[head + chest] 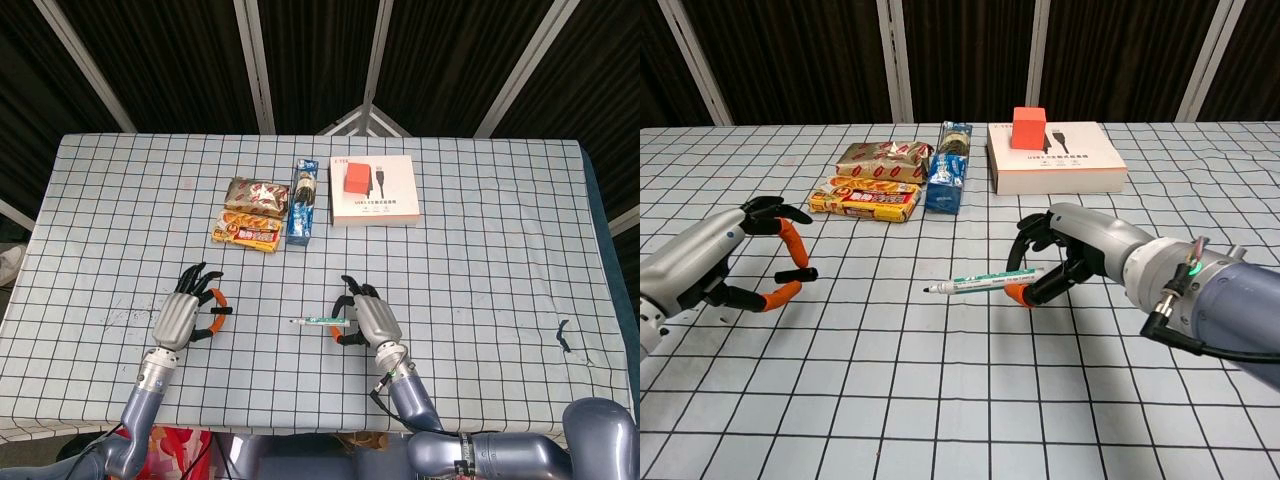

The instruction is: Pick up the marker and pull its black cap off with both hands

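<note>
White-and-green barrel: the marker [985,282] is pinched at one end by the right hand [1055,255] and held level just above the checked tablecloth [940,400], its dark tip pointing toward the robot's left.
Right hand: fingers clamped on the marker's right end, orange fingertip [1018,295] under the barrel.
Left hand: the left hand [750,262] hovers well apart from the marker, fingers curved and spread, holding the small black cap.
Black cap: plainly visible, off the marker and held between the left hand's fingers; the marker's dark free end is the bare writing tip.
Step in hand: judged as the cap already pulled off and held away from the marker.
Doing it well: bring the left hand across to the free end, keep the barrel level, close firmly on that end only, then pull straight along the marker's axis, without twisting it out of the right hand's pinch.
Writing on marker: green print runs along the barrel, too small to read.
White box: the white box [373,190] bears a red square and a cable picture; its text is illegible.
Snack packs: the snack packets [250,212] and blue packet [302,204] show printed labels, not readable.
</note>
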Robot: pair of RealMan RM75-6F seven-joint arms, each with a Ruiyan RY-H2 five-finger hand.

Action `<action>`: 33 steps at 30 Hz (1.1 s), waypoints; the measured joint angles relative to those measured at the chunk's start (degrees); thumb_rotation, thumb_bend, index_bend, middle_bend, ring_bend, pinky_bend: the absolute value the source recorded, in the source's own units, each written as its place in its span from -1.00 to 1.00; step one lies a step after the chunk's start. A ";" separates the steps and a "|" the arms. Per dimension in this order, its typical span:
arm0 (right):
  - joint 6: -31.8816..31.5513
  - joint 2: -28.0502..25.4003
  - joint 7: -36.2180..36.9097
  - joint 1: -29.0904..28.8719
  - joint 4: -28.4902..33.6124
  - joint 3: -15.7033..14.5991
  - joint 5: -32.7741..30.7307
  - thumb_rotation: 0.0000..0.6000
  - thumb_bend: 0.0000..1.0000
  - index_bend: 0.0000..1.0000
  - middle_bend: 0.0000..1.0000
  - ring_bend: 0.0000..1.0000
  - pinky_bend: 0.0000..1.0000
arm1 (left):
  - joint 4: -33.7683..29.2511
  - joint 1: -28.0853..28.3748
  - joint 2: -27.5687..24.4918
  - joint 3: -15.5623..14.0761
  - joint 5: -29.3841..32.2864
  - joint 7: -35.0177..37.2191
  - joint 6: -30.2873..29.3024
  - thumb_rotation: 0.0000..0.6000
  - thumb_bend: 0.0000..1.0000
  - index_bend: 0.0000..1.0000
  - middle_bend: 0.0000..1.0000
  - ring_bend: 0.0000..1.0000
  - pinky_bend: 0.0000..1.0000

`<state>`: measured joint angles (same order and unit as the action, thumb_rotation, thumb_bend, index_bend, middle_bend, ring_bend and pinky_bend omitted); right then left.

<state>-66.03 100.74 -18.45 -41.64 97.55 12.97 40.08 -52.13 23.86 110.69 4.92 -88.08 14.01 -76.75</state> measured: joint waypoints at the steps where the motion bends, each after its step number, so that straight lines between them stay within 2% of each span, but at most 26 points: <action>1: 0.14 0.19 -0.06 -0.04 -0.17 0.14 0.04 1.00 0.09 0.44 -0.86 -0.71 -0.91 | 0.40 0.13 0.30 0.02 0.15 0.02 0.29 1.00 0.02 0.03 -0.67 -1.00 -1.00; 10: 0.07 0.69 -1.34 0.09 -0.24 0.99 0.11 1.00 0.09 0.44 -0.86 -0.71 -0.91 | 1.92 0.95 1.45 0.42 1.12 -0.51 1.47 1.00 0.01 -0.26 -0.77 -1.00 -1.00; 14: 0.11 0.62 -1.69 0.25 -0.24 1.32 -0.26 1.00 0.09 0.44 -0.86 -0.71 -0.91 | 1.02 1.03 0.94 0.27 1.11 -1.12 1.58 1.00 -0.02 -0.48 -0.88 -1.00 -1.00; 19: 0.33 0.34 -1.72 0.53 -0.32 1.76 -0.61 1.00 0.09 0.44 -0.86 -0.71 -0.91 | -2.01 0.82 -1.07 -0.56 0.26 -1.49 1.02 1.00 -0.06 -0.62 -0.94 -1.00 -1.00; 23: 0.98 0.36 -1.17 0.57 -1.26 2.43 -0.74 1.00 0.09 0.44 -0.86 -0.71 -0.91 | -7.72 0.11 -4.35 -0.96 -0.78 -2.02 -1.23 1.00 -0.06 -0.62 -0.94 -1.00 -1.00; 26: 1.62 0.46 -0.76 0.59 -2.39 2.57 -0.44 1.00 0.09 0.44 -0.86 -0.71 -0.91 | -14.24 -0.83 -8.25 -1.11 -1.71 -3.53 -3.89 1.00 -0.06 -0.62 -0.94 -1.00 -1.00; 33: 2.75 1.40 0.76 0.73 -6.53 2.84 0.97 1.00 0.09 0.44 -0.86 -0.71 -0.91 | -31.58 -4.32 -21.03 -1.17 -3.45 -10.10 -10.70 1.00 -0.07 -0.63 -0.95 -1.00 -1.00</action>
<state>-63.28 102.14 -17.69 -40.90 91.02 15.80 41.05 -83.71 19.53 89.66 3.75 -91.54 3.91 -87.45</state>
